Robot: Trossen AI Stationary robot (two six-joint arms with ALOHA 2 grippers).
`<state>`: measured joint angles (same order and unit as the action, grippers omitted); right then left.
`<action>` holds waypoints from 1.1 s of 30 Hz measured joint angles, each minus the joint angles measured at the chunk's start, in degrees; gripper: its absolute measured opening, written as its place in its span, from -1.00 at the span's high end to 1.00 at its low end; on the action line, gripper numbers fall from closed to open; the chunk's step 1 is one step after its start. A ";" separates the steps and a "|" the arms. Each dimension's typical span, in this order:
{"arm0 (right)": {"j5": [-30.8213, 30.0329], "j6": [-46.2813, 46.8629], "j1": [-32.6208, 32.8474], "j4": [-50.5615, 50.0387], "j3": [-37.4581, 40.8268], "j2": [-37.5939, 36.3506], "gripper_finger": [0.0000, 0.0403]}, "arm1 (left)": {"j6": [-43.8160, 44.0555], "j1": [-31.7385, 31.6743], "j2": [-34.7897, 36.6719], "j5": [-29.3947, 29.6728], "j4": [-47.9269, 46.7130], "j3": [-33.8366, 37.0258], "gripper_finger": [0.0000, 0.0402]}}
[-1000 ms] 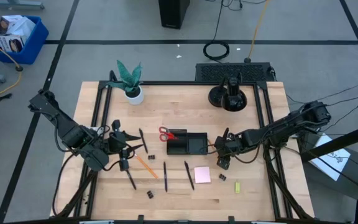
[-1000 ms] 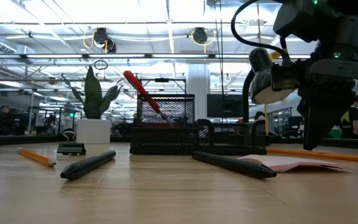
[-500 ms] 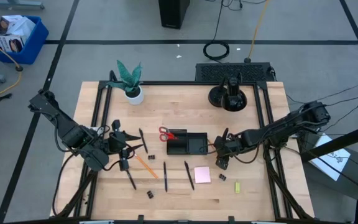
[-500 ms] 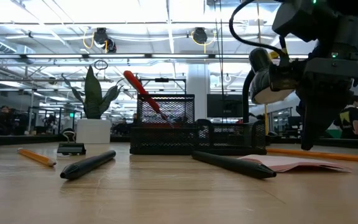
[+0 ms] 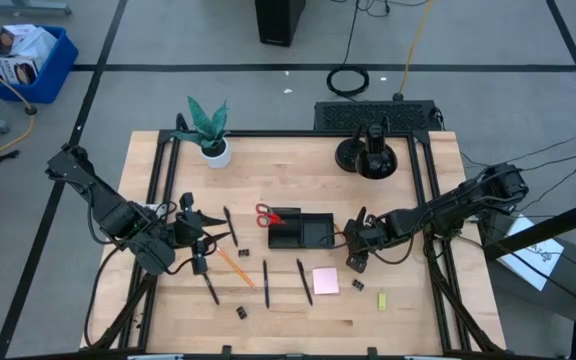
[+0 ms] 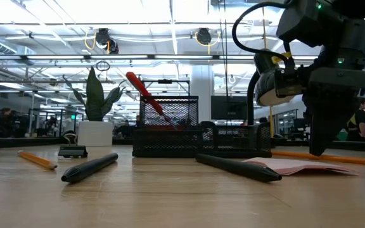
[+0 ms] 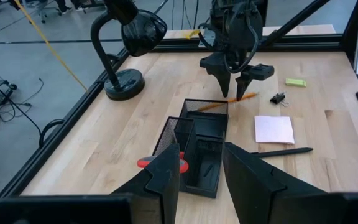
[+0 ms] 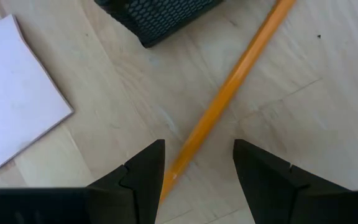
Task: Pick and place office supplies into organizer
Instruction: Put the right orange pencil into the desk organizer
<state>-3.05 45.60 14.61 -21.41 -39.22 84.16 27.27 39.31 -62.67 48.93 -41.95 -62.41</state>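
The black mesh organizer [image 5: 303,231] stands mid-table, and red-handled scissors [image 6: 143,90] lean out of its tall compartment. An orange pencil [image 8: 229,102] lies flat on the wood by the organizer's right end. My right gripper [image 8: 197,155] is open low over it, pointing steeply down, one finger on each side of the pencil's near end. My left gripper [image 7: 201,162] is open and holds nothing. It hangs above the table left of the organizer, near a second orange pencil [image 5: 235,267]. Black pens [image 5: 265,283], a pink sticky-note pad [image 5: 325,281], binder clips [image 5: 242,312] and a yellow-green piece [image 5: 382,300] lie along the near side.
A potted plant [image 5: 208,135] stands at the far left. A black stand with a round base [image 5: 368,157] is at the far right. Dark frame rails [image 5: 158,190] run along the table's sides. Bare wood lies between the organizer and the far edge.
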 joint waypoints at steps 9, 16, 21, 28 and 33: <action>-0.15 2.33 0.00 -0.07 0.07 0.11 0.09 | 0.00 -0.01 -0.01 0.00 0.00 0.00 0.37; -0.35 4.00 0.11 -0.24 0.11 0.15 0.21 | 0.00 0.00 0.00 0.00 0.00 0.00 0.37; -0.35 4.72 0.11 -0.23 0.15 0.17 0.23 | -0.02 0.00 -0.02 0.00 -0.02 0.00 0.37; -0.08 5.43 0.11 0.11 0.17 0.31 0.23 | -0.04 -0.01 -0.01 0.00 -0.04 0.00 0.37; 0.18 7.32 0.44 0.10 0.15 2.30 0.23 | -0.14 -0.01 -0.01 0.00 -0.09 0.00 0.37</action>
<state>-2.87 52.93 15.05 -21.31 -39.07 86.46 27.12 39.30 -62.68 48.93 -42.04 -62.41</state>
